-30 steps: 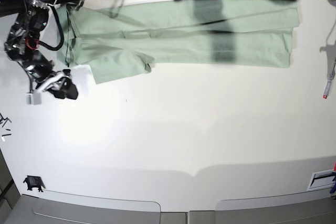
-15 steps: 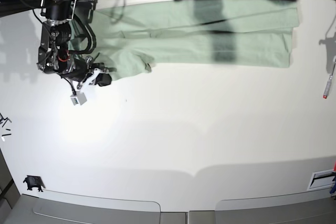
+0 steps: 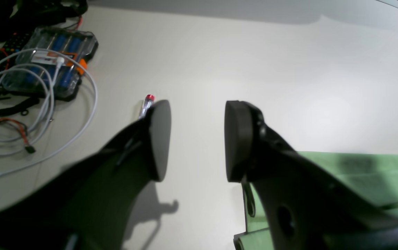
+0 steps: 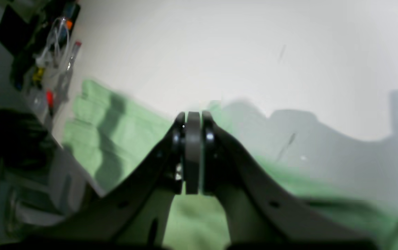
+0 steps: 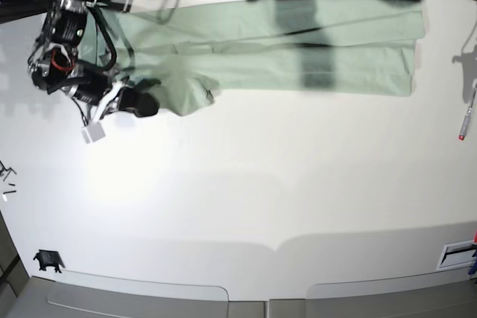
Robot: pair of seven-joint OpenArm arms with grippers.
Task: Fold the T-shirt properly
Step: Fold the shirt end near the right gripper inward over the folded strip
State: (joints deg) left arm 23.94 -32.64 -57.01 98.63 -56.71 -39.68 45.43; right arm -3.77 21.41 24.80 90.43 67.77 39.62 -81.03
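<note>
Since the earlier frames right gripper [image 5: 141, 103] moves onto the sleeve edge, jaws pressed together, hold on cloth unclear; left gripper [image 3: 197, 139] spread, empty; T-shirt [image 5: 298, 42] lies along table [image 5: 261, 184] far edge, soft, light, floppy, best pinched at sleeve hem or corners.

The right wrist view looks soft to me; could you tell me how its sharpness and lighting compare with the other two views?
Right wrist view: shirt smeared by motion blur, dark shadow on the table. Left wrist view: sharp, open left gripper casts a small shadow. Base view: bright glare patch at left, a dark shadow band crosses the shirt.
</note>
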